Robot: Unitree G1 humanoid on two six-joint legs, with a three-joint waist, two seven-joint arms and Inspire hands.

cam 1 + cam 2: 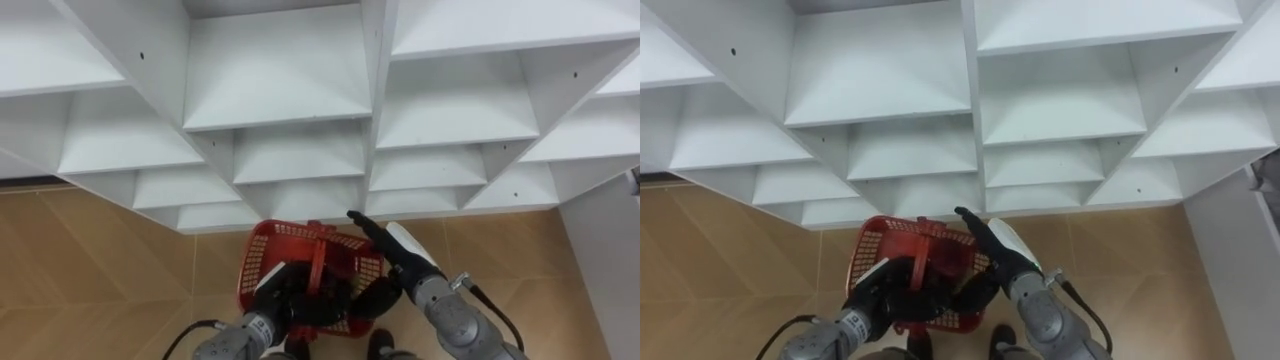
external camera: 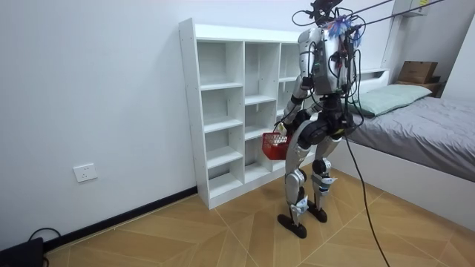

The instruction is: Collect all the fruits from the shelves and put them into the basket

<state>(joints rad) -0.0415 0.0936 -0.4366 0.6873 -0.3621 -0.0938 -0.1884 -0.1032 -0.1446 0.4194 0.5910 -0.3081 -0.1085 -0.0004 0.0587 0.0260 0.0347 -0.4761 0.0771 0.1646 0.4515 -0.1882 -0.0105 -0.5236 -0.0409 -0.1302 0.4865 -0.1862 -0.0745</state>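
The left hand (image 1: 278, 292) is curled round the handle of the red basket (image 1: 256, 268), holding it low before the white closet (image 1: 280, 75). The right hand (image 1: 392, 246), fingers straight, reaches over the basket's right rim.

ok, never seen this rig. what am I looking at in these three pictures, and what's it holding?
It's a two-legged humanoid robot with two arms ending in fingered hands. The room view comes from a camera standing in the room: the robot faces a white shelf unit, a bed at that view's right. The two eye views come from a stereo camera on its head, looking down past the shelves to the wooden floor. Its left hand is curled round the handle of a red basket. Its right hand is over the basket's rim, fingers straight. Whether the basket holds fruit I can't tell.
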